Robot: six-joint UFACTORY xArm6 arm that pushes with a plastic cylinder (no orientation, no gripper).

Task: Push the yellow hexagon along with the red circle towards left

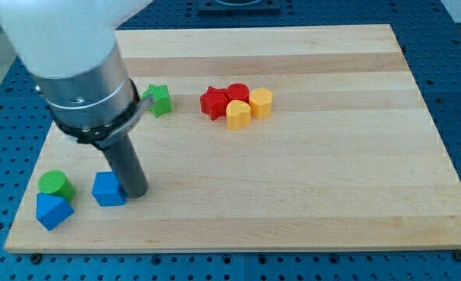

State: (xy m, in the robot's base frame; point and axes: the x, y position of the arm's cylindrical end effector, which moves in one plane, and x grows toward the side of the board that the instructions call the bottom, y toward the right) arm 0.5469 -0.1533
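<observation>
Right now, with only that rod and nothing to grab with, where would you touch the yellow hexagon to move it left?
I can only push. I'd bring my tip to the yellow hexagon's free side, facing the view's right. The red circle touches its left side, so one leftward push should carry both. My tip now sits far off, beside the blue cube.

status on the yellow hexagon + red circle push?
Done: nothing visible. The yellow hexagon block and red circle block sit clustered with a red star block and yellow heart block near the view's top centre. In hand: my tip is far off at lower left, beside a blue cube. Left: the approach and the whole push.
</observation>
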